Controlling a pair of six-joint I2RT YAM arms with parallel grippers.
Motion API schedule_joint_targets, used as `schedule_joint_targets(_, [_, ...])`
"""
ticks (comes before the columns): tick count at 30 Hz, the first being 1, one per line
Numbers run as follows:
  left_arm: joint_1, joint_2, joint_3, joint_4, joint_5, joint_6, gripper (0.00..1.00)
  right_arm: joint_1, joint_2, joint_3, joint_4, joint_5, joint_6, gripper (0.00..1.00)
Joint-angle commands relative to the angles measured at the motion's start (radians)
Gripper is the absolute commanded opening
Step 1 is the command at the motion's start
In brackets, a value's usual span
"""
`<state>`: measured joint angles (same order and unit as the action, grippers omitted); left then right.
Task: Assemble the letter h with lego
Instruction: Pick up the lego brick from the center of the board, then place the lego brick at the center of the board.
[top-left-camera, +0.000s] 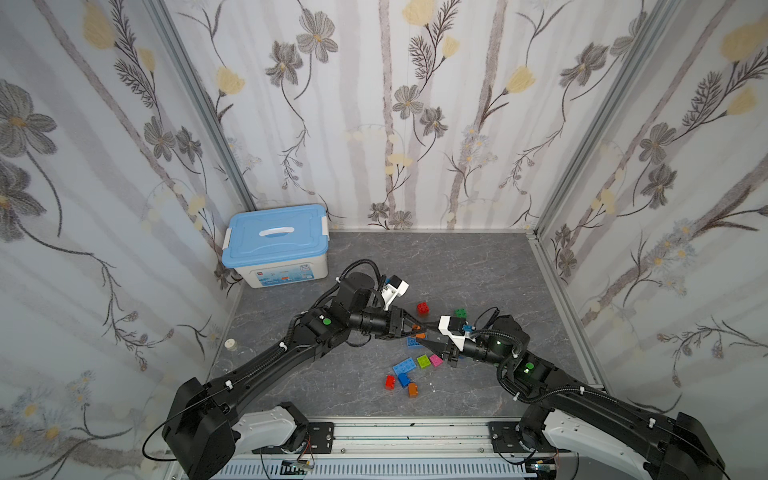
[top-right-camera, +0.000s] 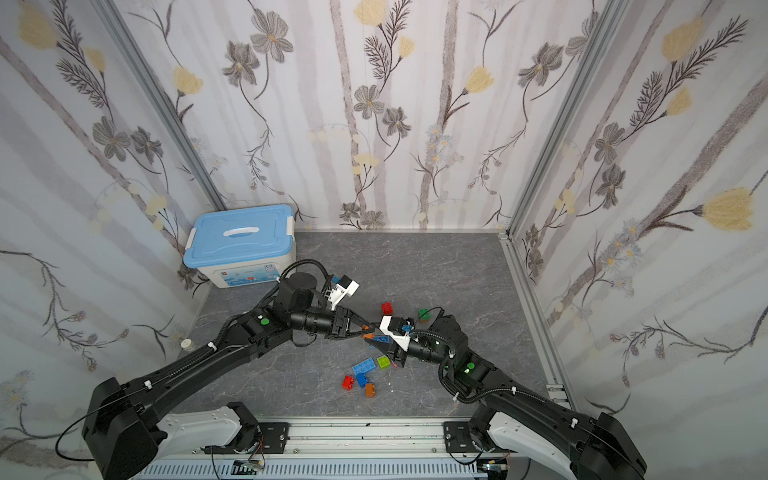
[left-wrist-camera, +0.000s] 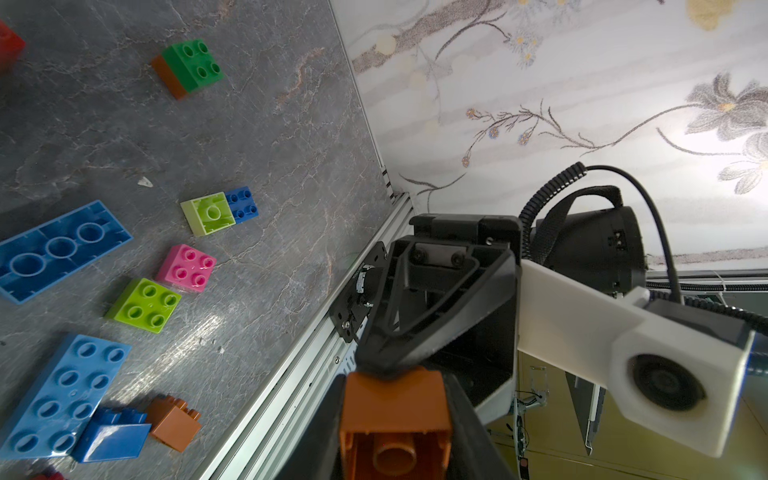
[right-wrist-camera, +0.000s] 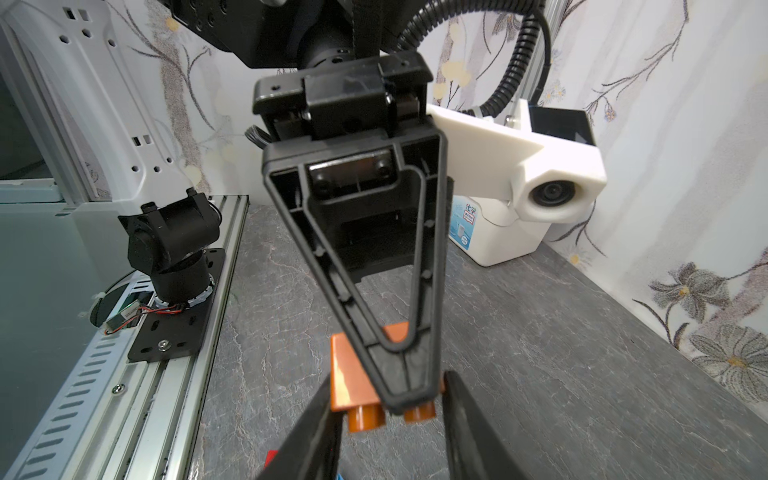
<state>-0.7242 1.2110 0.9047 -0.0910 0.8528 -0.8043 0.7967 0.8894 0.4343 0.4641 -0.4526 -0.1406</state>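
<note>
Flowered walls enclose a grey marbled surface (top-left-camera: 478, 270); a lidded box (top-left-camera: 276, 245) sits in its far left corner. Both arms meet above the loose lego (top-left-camera: 404, 366) scattered mid-surface. Left hand (left-wrist-camera: 392, 399) and right hand (right-wrist-camera: 388, 390) both pinch the same orange brick (right-wrist-camera: 347, 374), held off the surface between them. I judge it light, rigid and slick: flat side walls give the surest hold, leaving studs and hollow underside free for pressing onto another

Red brick (left-wrist-camera: 8, 45) half beyond the view's edge
</note>
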Motion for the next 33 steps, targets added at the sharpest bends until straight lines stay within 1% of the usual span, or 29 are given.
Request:
schedule_joint_targets(1, [0.001, 0.005, -0.011, 0.057, 0.044, -0.021, 0.37, -0.001, -0.004, 0.002, 0.065, 0.005, -0.007, 0.35])
schedule_joint_targets(5, [0.002, 0.015, -0.012, 0.066, 0.05, -0.026, 0.38, 0.0, -0.003, -0.002, 0.072, 0.009, -0.007, 0.31])
schedule_joint_targets(7, [0.0, 0.019, -0.012, 0.067, 0.049, -0.024, 0.43, -0.001, -0.001, -0.005, 0.072, 0.014, -0.006, 0.31])
schedule_joint_targets(8, [0.002, 0.019, -0.012, 0.067, 0.047, -0.024, 0.5, 0.0, 0.002, -0.003, 0.066, 0.019, -0.008, 0.31])
schedule_joint_targets(10, [0.012, 0.019, -0.006, 0.038, 0.028, -0.013, 0.71, 0.0, 0.011, 0.007, 0.022, 0.039, -0.017, 0.31])
schedule_joint_targets(12, [0.043, -0.001, -0.011, -0.004, -0.035, 0.002, 0.89, -0.001, 0.034, 0.033, -0.063, 0.071, -0.036, 0.3])
schedule_joint_targets(13, [0.064, -0.019, -0.02, -0.021, -0.073, 0.013, 0.97, -0.001, 0.048, 0.049, -0.111, 0.085, -0.045, 0.3])
schedule_joint_targets(14, [0.089, -0.041, -0.036, -0.023, -0.104, 0.017, 1.0, 0.0, 0.062, 0.062, -0.143, 0.109, -0.051, 0.28])
schedule_joint_targets(16, [0.161, -0.089, -0.085, -0.043, -0.184, 0.017, 1.0, -0.003, 0.1, 0.1, -0.246, 0.17, -0.046, 0.27])
schedule_joint_targets(18, [0.222, -0.115, -0.121, -0.061, -0.225, 0.019, 1.0, -0.007, 0.138, 0.152, -0.354, 0.209, -0.042, 0.27])
schedule_joint_targets(20, [0.258, -0.125, -0.136, -0.121, -0.285, 0.041, 1.0, -0.019, 0.19, 0.223, -0.475, 0.235, -0.033, 0.27])
schedule_joint_targets(24, [0.272, -0.128, -0.138, -0.286, -0.478, 0.103, 1.0, -0.06, 0.321, 0.401, -0.757, 0.31, -0.003, 0.26])
schedule_joint_targets(27, [0.273, -0.142, -0.152, -0.355, -0.573, 0.124, 1.0, -0.1, 0.433, 0.555, -0.971, 0.368, 0.022, 0.28])
schedule_joint_targets(31, [0.276, -0.173, -0.177, -0.395, -0.616, 0.136, 1.0, -0.167, 0.612, 0.727, -1.227, 0.423, 0.052, 0.29])
schedule_joint_targets(33, [0.276, -0.184, -0.185, -0.41, -0.623, 0.142, 1.0, -0.177, 0.677, 0.773, -1.292, 0.467, 0.045, 0.28])
